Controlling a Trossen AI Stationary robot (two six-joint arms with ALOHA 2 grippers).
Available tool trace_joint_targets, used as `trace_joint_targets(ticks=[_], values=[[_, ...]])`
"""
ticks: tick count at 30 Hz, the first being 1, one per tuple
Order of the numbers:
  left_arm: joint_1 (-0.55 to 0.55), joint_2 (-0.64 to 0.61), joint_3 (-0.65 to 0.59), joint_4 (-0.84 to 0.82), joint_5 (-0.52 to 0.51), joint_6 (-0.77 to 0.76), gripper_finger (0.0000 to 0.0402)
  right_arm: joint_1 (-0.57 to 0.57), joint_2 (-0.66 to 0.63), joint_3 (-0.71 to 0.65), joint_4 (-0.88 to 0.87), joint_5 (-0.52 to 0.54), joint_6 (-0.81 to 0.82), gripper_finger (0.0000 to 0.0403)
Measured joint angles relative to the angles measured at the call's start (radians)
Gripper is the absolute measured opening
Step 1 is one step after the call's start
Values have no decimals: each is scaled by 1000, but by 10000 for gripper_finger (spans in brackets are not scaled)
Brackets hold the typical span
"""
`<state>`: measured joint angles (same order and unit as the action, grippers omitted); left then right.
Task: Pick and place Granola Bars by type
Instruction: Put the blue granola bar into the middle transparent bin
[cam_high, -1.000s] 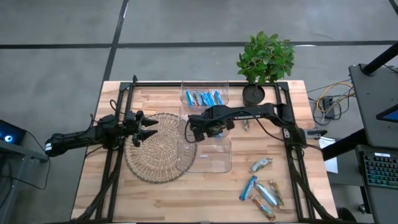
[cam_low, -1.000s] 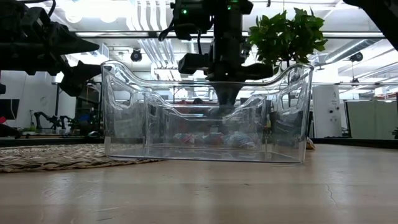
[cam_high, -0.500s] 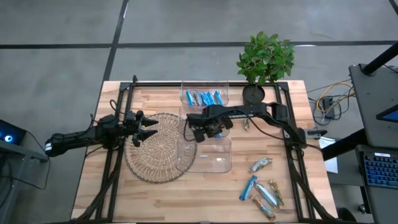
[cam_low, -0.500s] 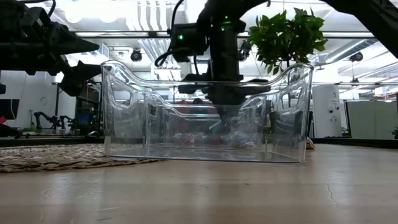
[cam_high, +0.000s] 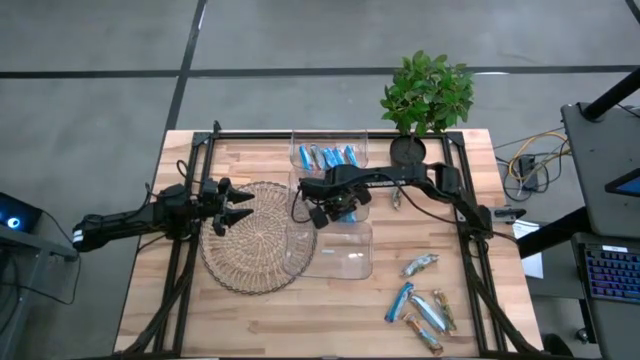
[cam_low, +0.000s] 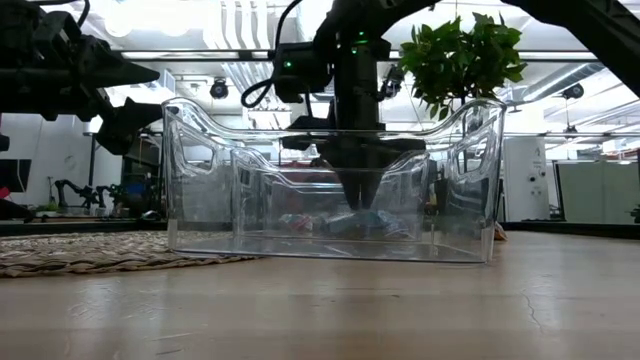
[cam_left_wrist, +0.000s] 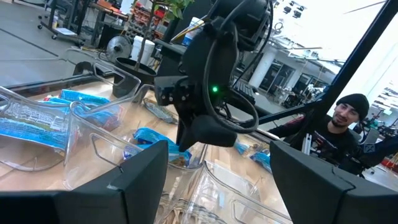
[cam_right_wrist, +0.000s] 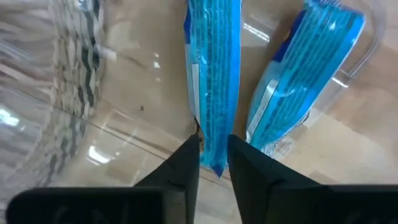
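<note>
The right gripper (cam_right_wrist: 213, 163) pinches a blue bar (cam_right_wrist: 212, 74) by its end, apparently lowering it into the middle clear bin (cam_high: 360, 225), so blues stay together. At nine o'clock the left gripper (cam_high: 236, 205) waits agape over the woven mat (cam_high: 250, 250). Unsorted Granola Bars (cam_high: 420, 300) lie at five o'clock.

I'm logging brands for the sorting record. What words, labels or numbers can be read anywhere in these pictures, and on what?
No text can be read for certain.
Right arm: pale lettering, too small to read.
Blue bar pinched in the right hand: print too blurred.
Loose bars on the table: print too small.
</note>
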<state>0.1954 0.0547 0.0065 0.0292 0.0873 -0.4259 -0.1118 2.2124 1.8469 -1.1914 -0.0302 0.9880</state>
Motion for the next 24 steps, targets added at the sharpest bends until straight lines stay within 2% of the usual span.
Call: trace_joint_targets(ticks=[8, 18, 24], values=[[0, 0, 0, 0, 0, 0, 261, -14, -25, 24, -19, 6, -29, 120], [0, 0, 0, 0, 0, 0, 261, -16, -75, 131, -70, 6, -79, 144], [0, 0, 0, 0, 0, 0, 261, 29, -110, 178, -64, 6, -188, 157]])
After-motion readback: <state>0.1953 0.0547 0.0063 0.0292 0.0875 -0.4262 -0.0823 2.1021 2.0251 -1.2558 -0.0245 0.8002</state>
